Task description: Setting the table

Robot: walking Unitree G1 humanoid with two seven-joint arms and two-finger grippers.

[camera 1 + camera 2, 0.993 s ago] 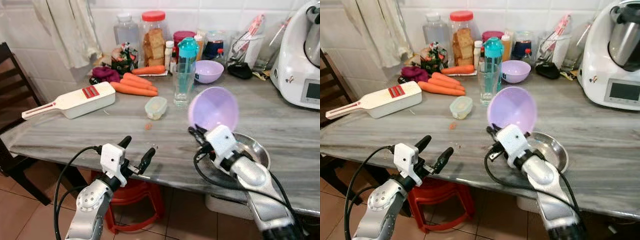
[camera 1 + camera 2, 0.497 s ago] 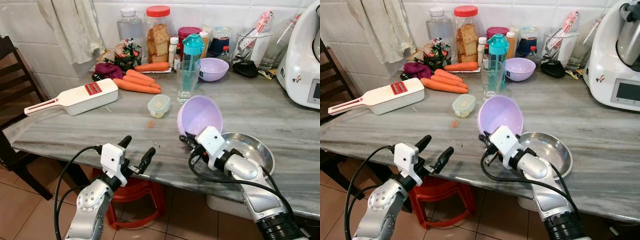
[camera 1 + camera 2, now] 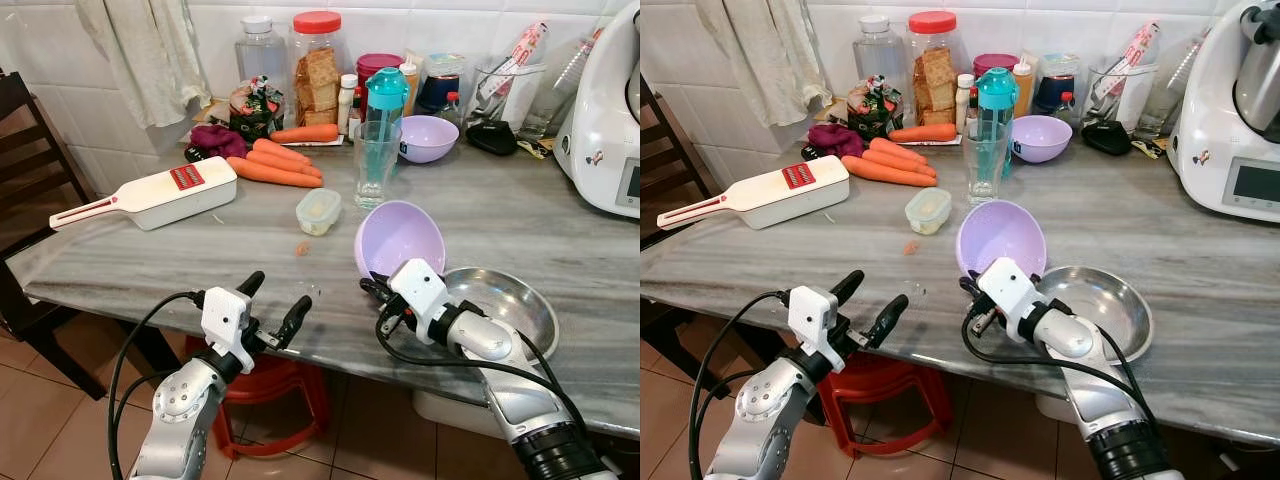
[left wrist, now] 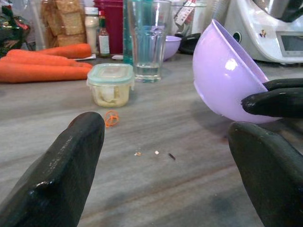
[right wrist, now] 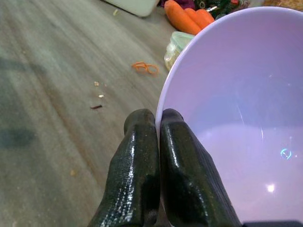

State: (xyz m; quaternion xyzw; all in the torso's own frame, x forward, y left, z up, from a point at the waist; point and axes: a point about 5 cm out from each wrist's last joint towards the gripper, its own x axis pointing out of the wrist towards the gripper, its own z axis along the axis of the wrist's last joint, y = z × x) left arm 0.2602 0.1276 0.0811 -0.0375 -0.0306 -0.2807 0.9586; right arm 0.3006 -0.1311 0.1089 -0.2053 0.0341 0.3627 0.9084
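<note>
Grey marble counter [image 3: 560,225] runs along a white tiled wall, with a dark chair [image 3: 25,150] at the robot's left and a red stool [image 3: 270,395] beneath the front edge. Near that edge the right gripper [image 3: 378,290] pinches the rim of a lilac bowl [image 3: 398,238], one finger inside and one outside, clenched tight on the wall. That bowl is tilted up on its side, its mouth facing the robot, and its low edge sits at or just above the counter; I cannot tell if it touches. Just beside it on the right lies a steel dish [image 3: 505,305], its rim partly hidden by the right arm. The left gripper [image 3: 272,303] hovers off the counter's front edge, fingers spread and grasping nothing.

Beyond the bowl stand a small lidded tub [image 3: 317,212], a glass [image 3: 376,163] and a teal bottle [image 3: 383,100]. A scrap of orange peel [image 3: 301,248] and crumbs lie in the gap before the grippers. Farther left are carrots [image 3: 270,165] and a white slicer [image 3: 160,195]. A second lilac bowl [image 3: 428,138], jars and a white appliance [image 3: 605,120] line the wall.
</note>
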